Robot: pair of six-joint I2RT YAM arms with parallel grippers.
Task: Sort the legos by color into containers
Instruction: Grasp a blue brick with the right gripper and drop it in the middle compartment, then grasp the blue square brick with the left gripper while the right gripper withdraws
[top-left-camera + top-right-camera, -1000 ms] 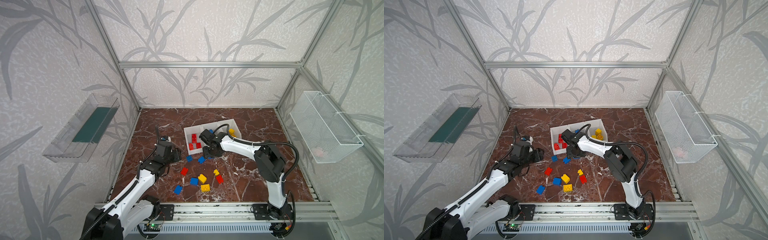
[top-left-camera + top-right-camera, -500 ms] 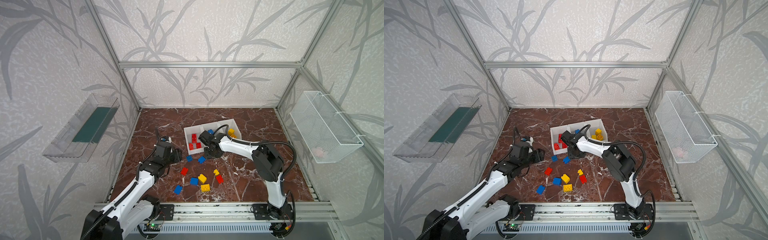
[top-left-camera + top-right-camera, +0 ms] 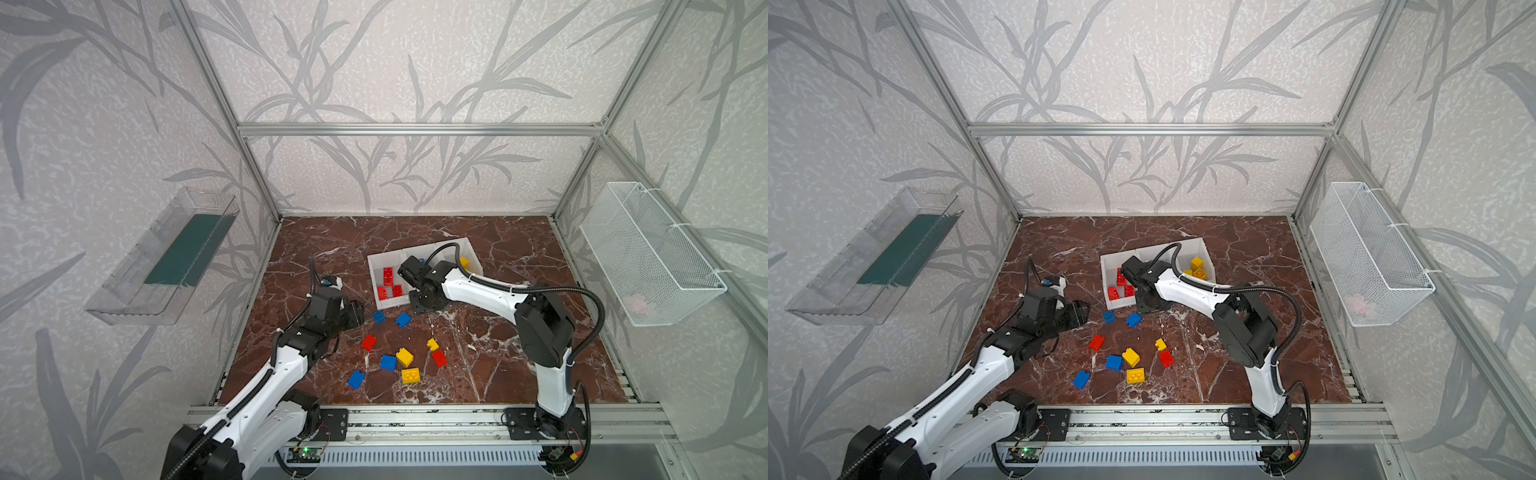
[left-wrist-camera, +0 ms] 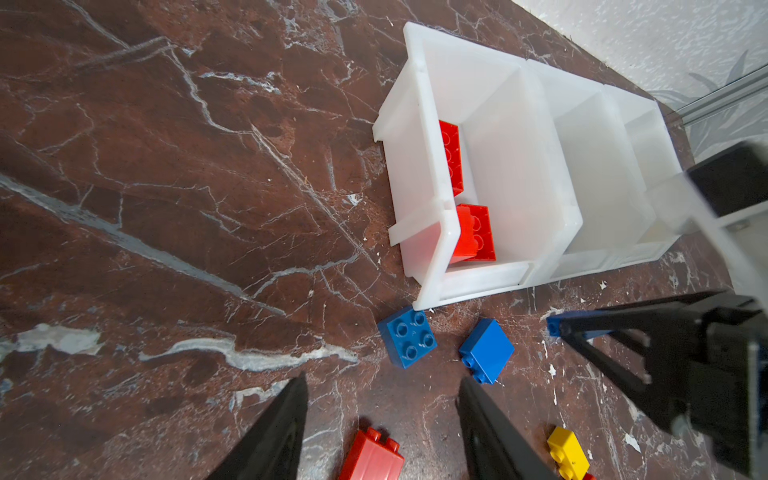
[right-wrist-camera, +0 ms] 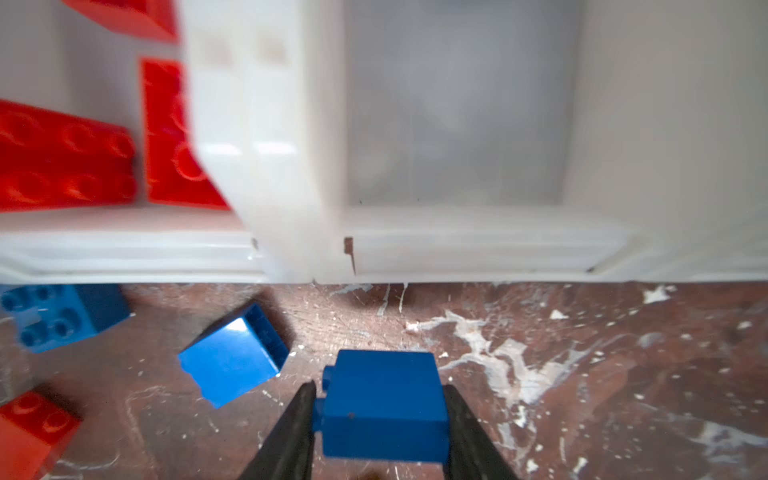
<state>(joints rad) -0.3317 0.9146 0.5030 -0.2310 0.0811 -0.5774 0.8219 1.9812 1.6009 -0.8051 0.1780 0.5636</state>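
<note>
My right gripper (image 5: 380,388) is shut on a blue lego (image 5: 382,399), low over the floor just in front of the white three-part container (image 5: 457,245). In both top views this gripper (image 3: 422,305) hides the brick. The container (image 3: 415,249) holds red legos (image 3: 388,278) on the left and yellow ones (image 3: 1197,266) on the right. My left gripper (image 4: 383,378) is open above the floor, with a red lego (image 4: 372,455) under it and two blue legos (image 4: 407,336) (image 4: 486,349) just beyond its tips. Several loose legos lie nearer the front, among them a yellow one (image 3: 404,356).
A clear bin (image 3: 166,257) hangs on the left wall and a white wire basket (image 3: 648,253) on the right wall. The aluminium rail (image 3: 415,419) with both arm bases runs along the front edge. Cage posts stand at the corners.
My right gripper has closed on the blue lego in front of the container. The left arm has stayed almost still.
</note>
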